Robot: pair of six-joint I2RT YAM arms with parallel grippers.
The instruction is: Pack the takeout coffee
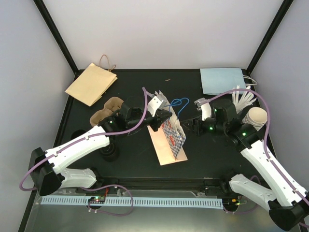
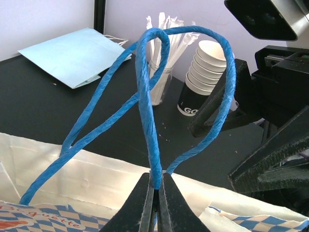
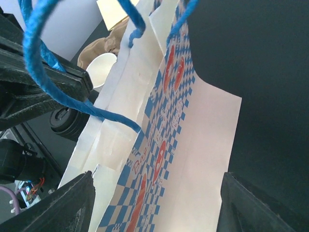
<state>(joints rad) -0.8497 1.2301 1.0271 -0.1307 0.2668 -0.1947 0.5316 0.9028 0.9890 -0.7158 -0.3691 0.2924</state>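
One blue handle [image 2: 146, 111] — pinched by left end effector [image 2: 155, 187].

The checked paper carrier bag [image 1: 170, 142] is cream, patterned in a blue-and-white check with orange-red marks. Its twisted paper handles [image 2: 147, 111] are bright blue. My left gripper [image 2: 155, 195] is black, as is the matte table [image 1: 130, 92]. One flat paper bag [image 1: 222, 79] is pale blue and the other flat kraft bag [image 1: 91, 83] is tan. The stacked paper cups [image 2: 205, 67] are white, the lowest black with white lettering.
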